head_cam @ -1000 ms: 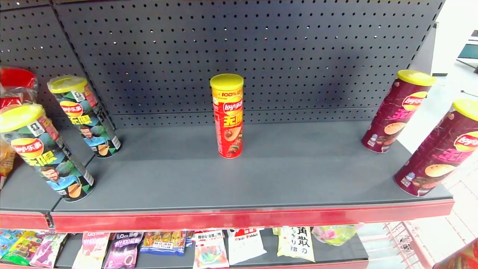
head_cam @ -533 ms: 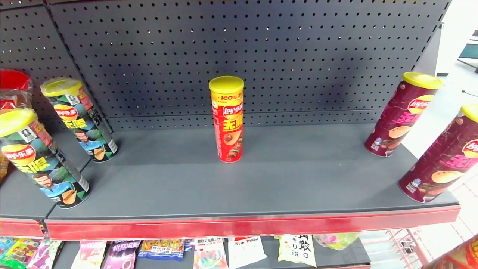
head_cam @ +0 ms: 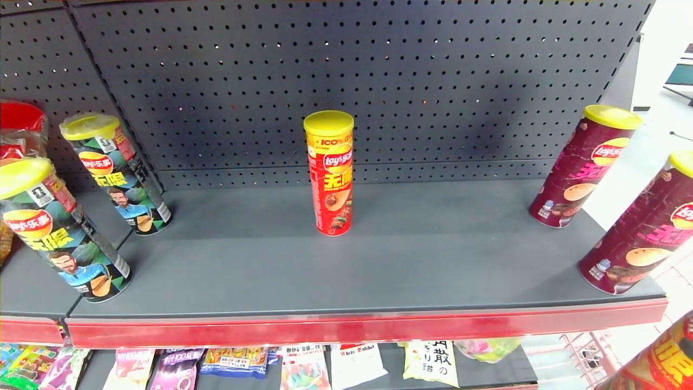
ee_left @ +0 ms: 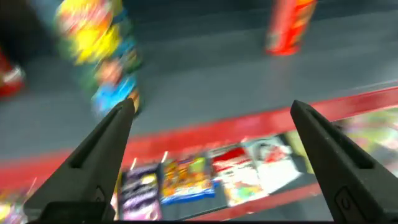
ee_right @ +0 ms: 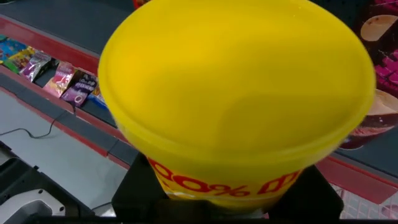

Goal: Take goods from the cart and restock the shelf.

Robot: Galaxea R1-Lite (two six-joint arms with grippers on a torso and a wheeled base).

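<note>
Grey shelf board (head_cam: 411, 260) lies bare on both sides of the upright red can (head_cam: 329, 173) at its middle, and in front of it out to the red front lip (head_cam: 357, 327); green cans (head_cam: 116, 165) stand at the left end, maroon cans (head_cam: 587, 162) at the right edge; the right gripper (ee_right: 227, 202) clasps the held can (ee_right: 236, 93) low beside the shelf's right front corner, yellow lid toward the wrist camera, long axis tilted; the left gripper (ee_left: 212, 109) hangs spread wide before the lip.
</note>
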